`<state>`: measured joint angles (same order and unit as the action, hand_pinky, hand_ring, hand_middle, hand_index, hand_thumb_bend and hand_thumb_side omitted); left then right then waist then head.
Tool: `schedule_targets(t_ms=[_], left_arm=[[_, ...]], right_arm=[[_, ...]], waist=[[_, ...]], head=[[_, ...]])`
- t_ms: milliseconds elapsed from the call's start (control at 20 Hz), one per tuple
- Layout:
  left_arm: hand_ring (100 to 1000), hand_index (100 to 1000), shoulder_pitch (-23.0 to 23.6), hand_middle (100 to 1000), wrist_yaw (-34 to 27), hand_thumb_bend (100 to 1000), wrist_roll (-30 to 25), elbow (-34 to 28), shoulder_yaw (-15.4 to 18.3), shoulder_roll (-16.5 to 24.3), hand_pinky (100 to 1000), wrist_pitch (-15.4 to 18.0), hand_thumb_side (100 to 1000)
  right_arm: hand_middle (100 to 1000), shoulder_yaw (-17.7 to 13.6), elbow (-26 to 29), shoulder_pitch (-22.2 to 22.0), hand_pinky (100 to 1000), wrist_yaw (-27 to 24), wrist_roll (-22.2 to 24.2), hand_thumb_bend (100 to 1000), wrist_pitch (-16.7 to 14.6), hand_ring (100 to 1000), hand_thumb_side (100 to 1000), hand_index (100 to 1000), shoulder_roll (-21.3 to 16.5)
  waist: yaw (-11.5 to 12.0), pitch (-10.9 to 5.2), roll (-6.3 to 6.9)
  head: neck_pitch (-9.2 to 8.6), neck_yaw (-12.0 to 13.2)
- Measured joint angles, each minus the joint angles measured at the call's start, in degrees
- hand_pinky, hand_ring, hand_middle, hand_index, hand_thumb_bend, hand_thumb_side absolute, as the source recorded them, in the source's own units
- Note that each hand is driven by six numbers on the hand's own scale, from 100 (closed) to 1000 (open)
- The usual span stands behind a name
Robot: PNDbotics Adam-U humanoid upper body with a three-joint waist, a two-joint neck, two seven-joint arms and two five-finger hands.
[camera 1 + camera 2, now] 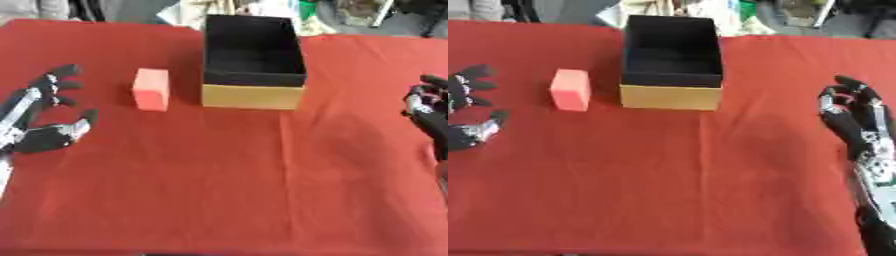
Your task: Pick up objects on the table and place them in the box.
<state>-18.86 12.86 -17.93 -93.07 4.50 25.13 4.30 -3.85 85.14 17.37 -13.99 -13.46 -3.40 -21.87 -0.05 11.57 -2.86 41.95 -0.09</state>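
A salmon-red block (151,89) stands on the red tablecloth, just left of the box. The box (254,96) has tan outer walls and a black inside, and nothing shows in it. My left hand (39,120) hovers at the left edge, open, fingers spread and thumb out, a hand's width left of the block. Over at the right edge my right hand (852,120) hovers half open with fingers pointing up the table, well right of the box. Neither hand touches anything.
The red cloth (227,190) covers the whole table down to the near edge. Beyond the far edge lies clutter (262,9) on the floor behind the box.
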Motion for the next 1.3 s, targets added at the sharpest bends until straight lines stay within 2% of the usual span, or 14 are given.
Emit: schedule_targets(t_ms=[200, 400, 550, 850, 1050, 1300], left_arm=[[886, 970, -1.41, 899, 0.84, 279, 0.1, -0.24, -0.77, 1.34, 763, 0.03, 155], [876, 956, -4.42, 885, 1.24, 296, -0.32, -0.01, -2.8, 4.17, 765, -0.06, 116], [875, 946, -8.33, 883, 1.89, 346, -1.8, 1.28, -5.59, 7.99, 775, 0.2, 126], [874, 930, -20.22, 879, 6.01, 458, -8.15, 8.17, -13.93, 14.73, 792, 2.42, 185], [874, 927, -26.92, 877, 10.65, 473, -12.67, 16.14, -18.47, 14.55, 794, 5.13, 202], [864, 918, -32.61, 866, 17.03, 489, -15.62, 26.49, -20.71, 10.79, 795, 8.81, 224]], right_arm=[[615, 0.0, 0.0, 0.0, 511, 0.0, 0.09, 100, 0.04, 628, 100, 760, 0.0], [615, 0.01, 0.0, -0.01, 511, 0.0, 0.3, 100, -0.07, 628, 100, 760, 0.0], [615, 0.03, -0.01, -0.04, 511, 0.0, 0.48, 100, 0.0, 628, 100, 760, 0.0], [614, 0.42, -0.04, -0.25, 511, 0.01, 1.11, 100, 0.13, 628, 100, 759, -0.01], [613, 0.72, -0.22, -0.3, 511, 0.01, 1.61, 100, 0.3, 627, 100, 758, -0.02], [611, 0.91, -0.38, -0.32, 511, 0.02, 2.06, 100, 0.35, 626, 100, 755, -0.05]], waist=[[-0.21, 0.0, 0.14], [-0.39, -0.08, 0.35], [-0.76, -0.31, 0.54], [-1.49, -0.8, 1.45], [-1.91, -0.82, 1.89], [-2.39, -0.85, 2.22]], head=[[0.0, 0.01], [0.0, 0.03], [0.0, 0.06], [0.0, 0.56], [0.0, 0.82], [0.0, 1.03]])
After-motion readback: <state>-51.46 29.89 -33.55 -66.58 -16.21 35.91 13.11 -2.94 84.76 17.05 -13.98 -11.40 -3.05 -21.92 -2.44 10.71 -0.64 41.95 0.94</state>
